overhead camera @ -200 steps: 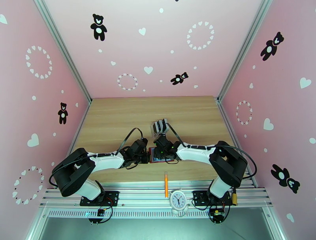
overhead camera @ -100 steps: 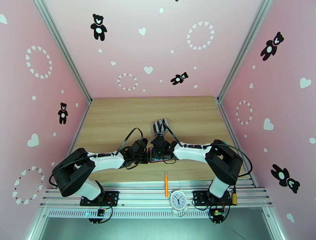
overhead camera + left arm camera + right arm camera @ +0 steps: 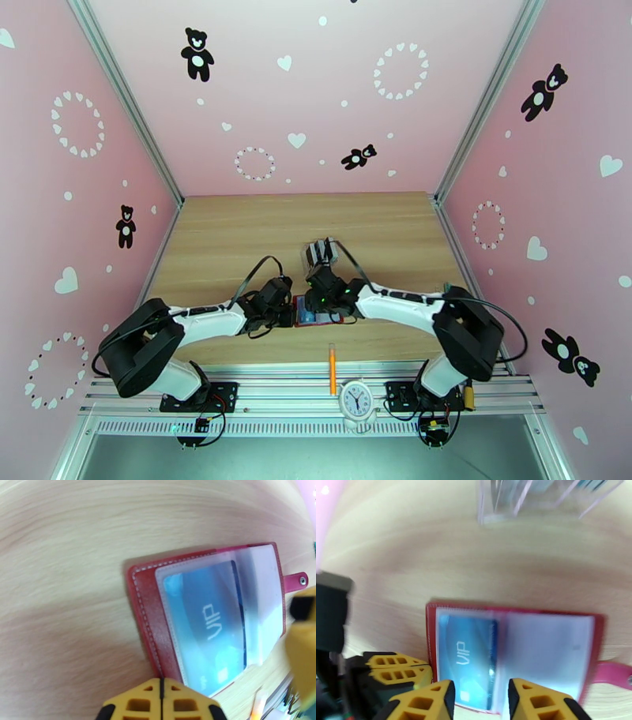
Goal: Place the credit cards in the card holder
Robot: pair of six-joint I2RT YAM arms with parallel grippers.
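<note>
Our left claw, closed, rests at the edge of the red card holder. Our right claw, half-open and empty, hovers above its blue card, likely stiff and slick: pinch its edges.

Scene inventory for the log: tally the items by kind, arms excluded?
Red card holder: 1
Blue VIP card: 1, in the holder's clear pocket
Clear rack: 1, contents too blurred to count
Orange stick: 1
Clock: 1
Total: 5
</note>
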